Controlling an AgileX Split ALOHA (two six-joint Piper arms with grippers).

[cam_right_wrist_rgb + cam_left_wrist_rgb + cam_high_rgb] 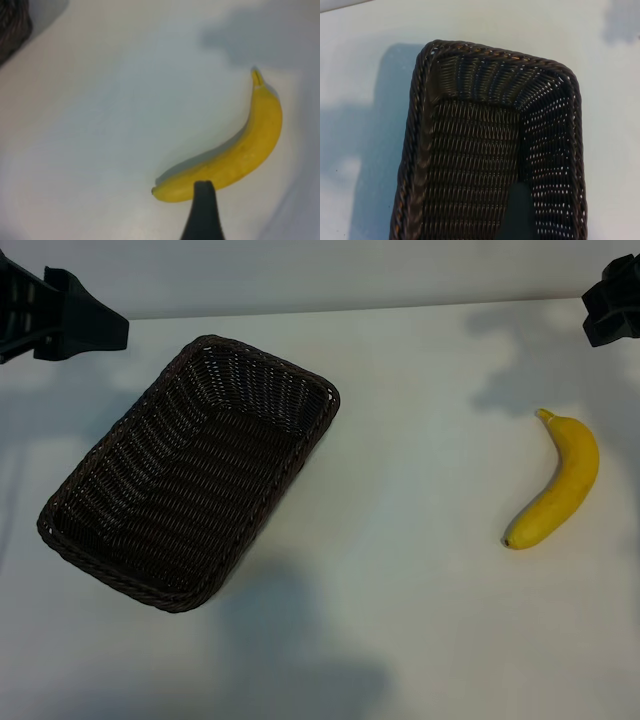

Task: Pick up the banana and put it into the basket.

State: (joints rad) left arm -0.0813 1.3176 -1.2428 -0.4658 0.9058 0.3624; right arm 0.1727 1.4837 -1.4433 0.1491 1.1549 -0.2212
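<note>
The banana (558,486) is lying on the table well right of the basket (190,472), its long axis running stem-far to tip-near, beneath the nearer right gripper (202,212), jaws standing apart and empty

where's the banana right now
In the exterior view the banana lies on the white table at the right, well apart from the basket at the left.

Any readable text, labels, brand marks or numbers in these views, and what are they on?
None. No readable text in any view: the banana carries no sticker, the basket is plain woven wicker with no tag, and the table is bare white with no markings.
</note>
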